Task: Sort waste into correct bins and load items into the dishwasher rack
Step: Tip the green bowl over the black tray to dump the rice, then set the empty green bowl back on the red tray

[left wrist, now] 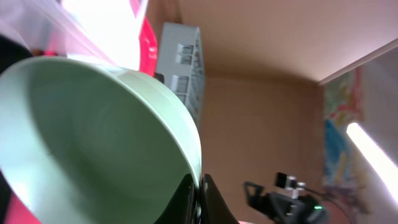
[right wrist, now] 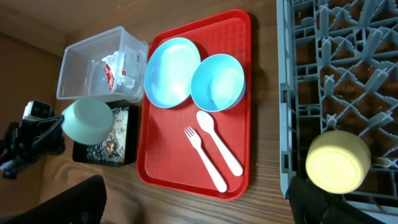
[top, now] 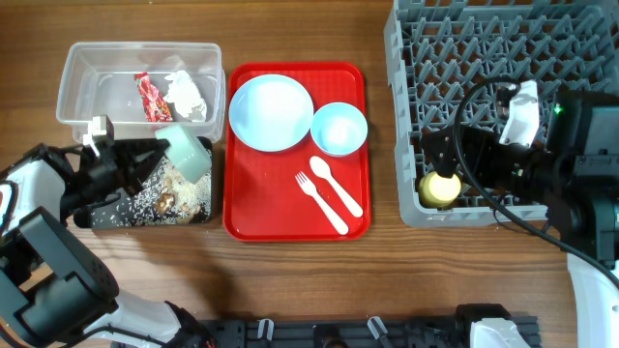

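While the left gripper (left wrist: 200,198) pinches the rim of the mint green bowl (top: 184,152) between its two fingers, the bowl hangs tipped on its side. It is above the far edge of the black tray (top: 121,215), just beside the clear tub (top: 87,58). Whitish-brown food scraps (top: 169,193) lie spread in the black tray. Inside the clear tub I see the red snack wrapper (top: 149,97) and, next to it, the crumpled white tissue (top: 186,94).

In the middle of the table is the red serving tray (top: 290,227). On it stand the pale blue plate (top: 271,113) and the pale blue bowl (top: 338,129), very close together. The white fork (top: 321,203) and the white spoon (top: 336,186) lie side by side on the nearer half.

At the right side, the right gripper (right wrist: 196,185) is over the dishwasher rack (top: 503,39), its fingers spread wide and holding nothing. The small yellow cup (top: 443,188) sits in the rack, in the corner nearest the red serving tray and the robot, just beside one finger.
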Controlling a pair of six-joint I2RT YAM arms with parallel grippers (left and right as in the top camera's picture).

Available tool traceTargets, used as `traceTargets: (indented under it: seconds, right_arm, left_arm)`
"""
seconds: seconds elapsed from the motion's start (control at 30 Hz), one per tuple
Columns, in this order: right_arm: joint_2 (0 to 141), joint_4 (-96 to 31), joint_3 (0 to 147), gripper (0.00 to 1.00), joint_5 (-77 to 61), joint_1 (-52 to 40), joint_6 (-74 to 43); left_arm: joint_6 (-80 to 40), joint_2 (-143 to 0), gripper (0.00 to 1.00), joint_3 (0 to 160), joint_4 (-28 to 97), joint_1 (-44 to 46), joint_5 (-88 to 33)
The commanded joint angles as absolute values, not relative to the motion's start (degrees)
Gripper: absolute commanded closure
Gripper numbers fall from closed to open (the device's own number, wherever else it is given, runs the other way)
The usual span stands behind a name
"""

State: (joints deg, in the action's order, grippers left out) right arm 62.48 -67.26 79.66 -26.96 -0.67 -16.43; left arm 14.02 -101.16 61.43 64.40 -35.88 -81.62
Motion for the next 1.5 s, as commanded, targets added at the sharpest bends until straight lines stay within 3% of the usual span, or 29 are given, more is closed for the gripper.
traceTargets:
  seconds: [0.0, 0.1, 0.3, 0.47, 0.77, 1.03, 1.17, 1.27, 1.37, 1.4, 1.43, 1.47]
  right_arm:
    - [62.8, -67.1, 80.2, 0.05, -26.6, -1.0, -16.7]
    - [62.8, -67.0, 80.2, 0.05, -26.6, -1.0, -16.7]
    - [62.8, -66.4, 80.2, 0.05, -26.6, -1.0, -16.7]
    - [62.8, -65.0, 80.2, 0.04, -26.6, -1.0, -16.7]
    - [62.8, -64.4, 80.2, 0.04, -26.6, -1.0, -16.8]
    - [62.8, -64.4, 80.1, 0.0, -25.7, -1.0, -16.7]
    - [63.2, -64.4, 80.1, 0.0, -25.7, -1.0, -16.7]
    - [63.8, -64.3, 80.1, 0.0, -25.7, -1.0, -16.7]
    - [64.5, -64.3, 80.1, 0.0, -25.7, -1.0, -16.7]
    - [64.8, -64.3, 80.1, 0.0, -25.7, -1.0, -16.7]
    - [65.1, -64.3, 80.1, 0.0, -25.7, -1.0, -16.7]
    - [65.4, -64.3, 80.1, 0.0, -25.7, -1.0, -16.7]
  left_arm:
    - [19.2, -100.9, 0.96, 61.4, 66.6, -36.5, -85.8]
    - [16.9, -100.7, 0.96, 61.4, 68.1, -37.0, -84.8]
    - [25.1, -97.2, 0.96, 61.4, 78.1, -34.1, -80.7]
    - [17.6, -92.9, 0.96, 61.4, 75.5, -26.4, -69.8]
    - [-21.3, -89.4, 0.96, 61.4, 53.4, 1.7, -35.0]
    - [-38.1, -91.7, 0.96, 61.4, 49.6, 26.4, 2.7]
    - [-40.2, -93.6, 0.93, 61.4, 48.6, 34.0, 11.4]
    - [-40.2, -93.9, 0.81, 61.4, 48.1, 36.4, 11.7]
    - [-40.1, -93.6, 0.56, 61.4, 47.8, 36.6, 11.7]
    - [-39.9, -93.4, 0.28, 61.5, 48.1, 36.5, 11.7]
    - [-39.9, -93.2, 0.12, 61.7, 48.8, 36.3, 11.7]
    - [-39.9, -92.7, 0.06, 62.1, 49.9, 36.1, 11.6]
